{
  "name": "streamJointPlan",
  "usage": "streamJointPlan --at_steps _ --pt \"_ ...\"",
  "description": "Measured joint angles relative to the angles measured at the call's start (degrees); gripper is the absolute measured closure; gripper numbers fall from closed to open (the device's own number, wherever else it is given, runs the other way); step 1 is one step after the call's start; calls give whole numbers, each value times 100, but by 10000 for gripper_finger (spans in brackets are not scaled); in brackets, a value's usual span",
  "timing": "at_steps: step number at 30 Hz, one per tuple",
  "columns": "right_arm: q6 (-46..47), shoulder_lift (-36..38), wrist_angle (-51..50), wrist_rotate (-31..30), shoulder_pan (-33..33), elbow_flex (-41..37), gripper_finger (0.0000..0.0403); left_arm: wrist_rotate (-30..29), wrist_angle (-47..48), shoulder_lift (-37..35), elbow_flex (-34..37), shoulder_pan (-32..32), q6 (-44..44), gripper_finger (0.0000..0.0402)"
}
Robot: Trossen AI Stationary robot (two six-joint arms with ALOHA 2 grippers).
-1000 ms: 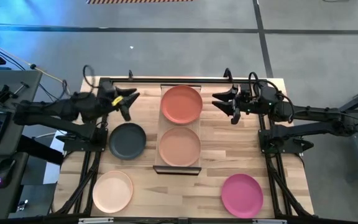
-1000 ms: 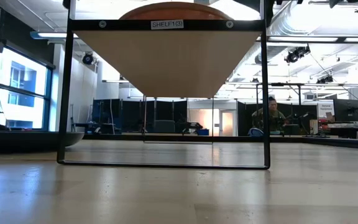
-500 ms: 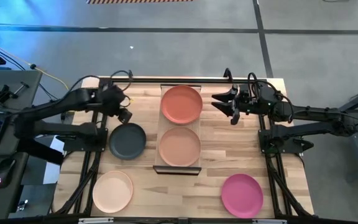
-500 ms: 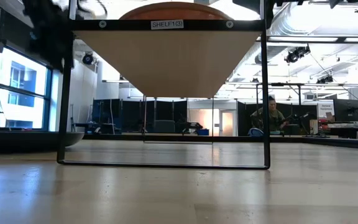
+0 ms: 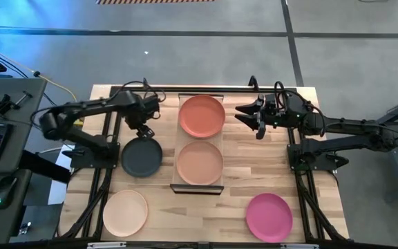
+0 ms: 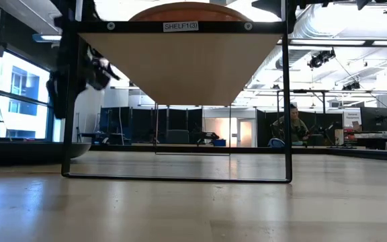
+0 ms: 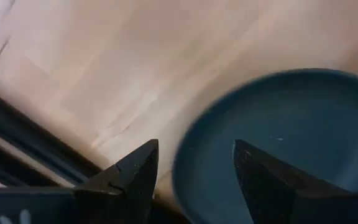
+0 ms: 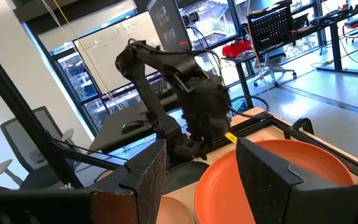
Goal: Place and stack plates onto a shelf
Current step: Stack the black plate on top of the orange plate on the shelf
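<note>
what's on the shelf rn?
Two plates on the shelf: coral red plate at the far end, peach-tan plate at the near end. Anything stacked beneath either is hidden.

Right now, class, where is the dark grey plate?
In the high view, the dark grey plate lies on the tabletop, left of the shelf, beside the peach-tan plate.

Two dark, slim, jointed arms, matte black throughout. Thin black cables looped along the upper links. Left gripper (image 5: 142,128) and right gripper (image 5: 253,122) each with two blocky black fingers (image 7: 126,180), wedge-shaped with angular faceted tips.
</note>
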State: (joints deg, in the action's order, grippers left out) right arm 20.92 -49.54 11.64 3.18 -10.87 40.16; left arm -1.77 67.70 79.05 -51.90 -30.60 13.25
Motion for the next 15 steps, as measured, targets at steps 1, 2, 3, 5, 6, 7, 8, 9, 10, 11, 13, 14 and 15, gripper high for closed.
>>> streamJointPlan --at_steps 1,2,3,5,6,7,8,9,10,11,13,14,15 --pt "1 0 -15 0 0 0 226 -10 -10 135 0 -36 -49 204" --pt "1 0 -31 0 0 0 226 -4 -23 255 0 -64 -122 204" --pt "1 -1 -42 0 0 0 226 28 -33 355 0 -76 -201 204" --pt "0 0 -74 0 0 0 226 146 -56 529 0 -93 -420 204" --pt "1 -2 -100 0 0 0 226 168 -94 587 4 -93 -539 204" --pt "1 -2 -132 0 0 0 226 171 -163 623 19 -93 -659 204" --pt "1 -1 -162 0 0 0 226 174 -252 644 55 -91 -784 204" --pt "1 -1 -199 0 0 0 226 174 -362 651 103 -91 -894 204" --pt "1 -1 -234 0 0 0 226 177 -485 637 169 -91 -969 204" --pt "1 -2 -258 0 0 0 226 216 -609 607 242 -91 -1029 204" --pt "1 -2 -280 0 0 0 226 317 -791 533 393 -91 -1105 204" --pt "1 -2 -284 0 0 0 226 340 -813 506 456 -91 -1140 204" --pt "1 -2 -287 0 0 0 226 371 -813 491 509 -91 -1172 204"
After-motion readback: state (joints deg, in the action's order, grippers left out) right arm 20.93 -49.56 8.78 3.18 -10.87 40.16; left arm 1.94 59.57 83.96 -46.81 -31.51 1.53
